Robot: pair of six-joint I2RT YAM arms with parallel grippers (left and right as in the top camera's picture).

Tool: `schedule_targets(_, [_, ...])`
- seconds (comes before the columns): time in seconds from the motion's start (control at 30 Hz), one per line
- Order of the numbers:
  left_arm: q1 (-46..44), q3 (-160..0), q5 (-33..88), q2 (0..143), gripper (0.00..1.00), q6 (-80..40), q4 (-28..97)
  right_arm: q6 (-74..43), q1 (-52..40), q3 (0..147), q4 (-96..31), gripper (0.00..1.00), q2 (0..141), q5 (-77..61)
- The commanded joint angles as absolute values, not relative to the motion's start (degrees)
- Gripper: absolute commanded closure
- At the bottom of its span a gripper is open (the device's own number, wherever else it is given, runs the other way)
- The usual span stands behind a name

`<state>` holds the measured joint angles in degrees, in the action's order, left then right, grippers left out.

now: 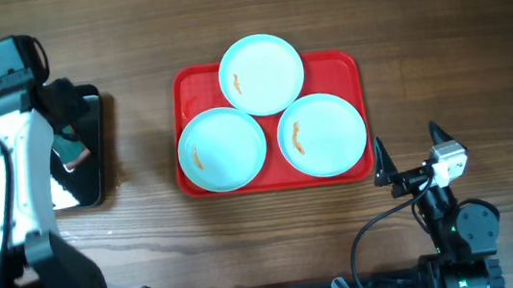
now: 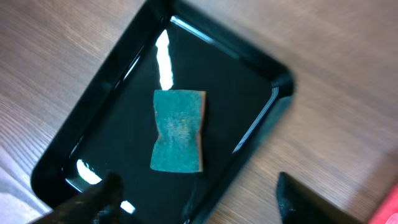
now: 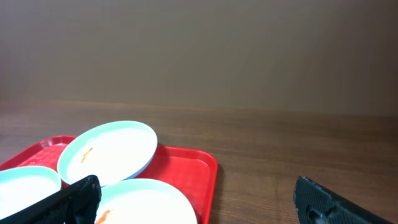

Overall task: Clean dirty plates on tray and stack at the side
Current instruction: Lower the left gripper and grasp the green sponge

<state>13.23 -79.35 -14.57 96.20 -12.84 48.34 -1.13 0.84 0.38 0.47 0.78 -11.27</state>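
Three round, shallow pale-mint plates (image 1: 261,74) are counted, all lying on the one large red rectangular plastic tray (image 1: 340,65) at the middle of the wooden table (image 1: 456,24). One plate is set at the far edge and two side by side nearer, each marked with a small orange-brown smear. One smaller glossy black rectangular tray (image 2: 242,93) is seen to the left, with one teal sponge (image 2: 179,129) lying flat in it. The left gripper (image 2: 199,208) is held above this tray, fingers spread wide, nothing gripped. The right gripper (image 1: 406,139) is seen just beside the red tray's right end, fingers fully apart and empty.
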Motion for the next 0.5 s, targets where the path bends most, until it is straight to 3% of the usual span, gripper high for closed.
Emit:
schedule_targets(0.0, [14.22, -80.27, -19.55, 101.10, 0.10, -12.64, 47.72, -0.14, 0.56, 0.30, 0.75, 0.00, 0.21, -10.50])
schedule_targets(0.47, [26.06, -80.27, 2.31, 108.90, 0.12, -12.12, 45.15, -0.14, 0.56, 0.30, 0.75, 0.00, 0.21, -10.50])
